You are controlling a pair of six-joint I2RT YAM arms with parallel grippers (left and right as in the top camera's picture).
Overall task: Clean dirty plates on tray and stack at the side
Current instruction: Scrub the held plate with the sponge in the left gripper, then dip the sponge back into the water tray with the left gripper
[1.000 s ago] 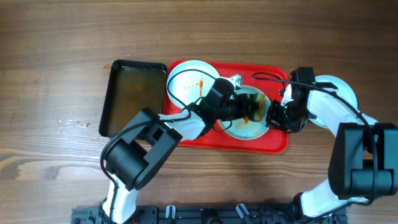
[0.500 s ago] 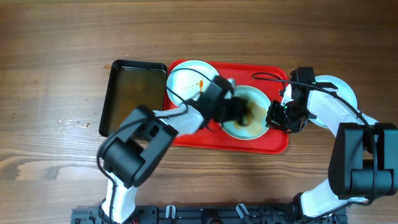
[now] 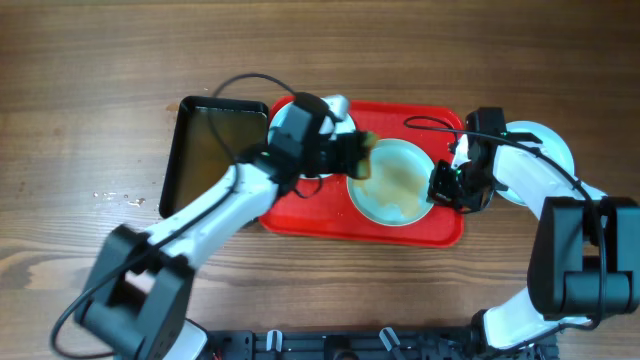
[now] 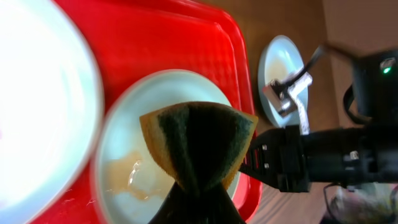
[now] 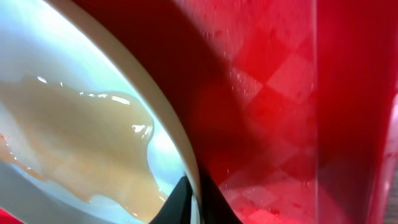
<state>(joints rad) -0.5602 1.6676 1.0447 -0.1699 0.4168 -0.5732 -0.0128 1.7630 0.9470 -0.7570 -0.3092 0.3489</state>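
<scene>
now, a sponge over the wet plate
the left pincer (image 3: 351, 152) is closed on a folded yellow-green sponge (image 4: 198, 144), held over the edge of the wet plate (image 3: 392, 182) in front of it on the red tray (image 3: 440, 232). the right pincer (image 3: 441, 185) is narrow and is opening to let go of this plate's rim on the far side. a second plate (image 4: 37, 106) lies just beside the left pincer on the tray. a third plate (image 4: 283, 61) sits beyond the right pincer, off the tray.

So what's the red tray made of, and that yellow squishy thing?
The tray looks like hard red plastic: glossy, with a checked texture. The yellow thing is a sponge, probably soft foam with a dark green scrubby side; it folds where it's pinched.
</scene>
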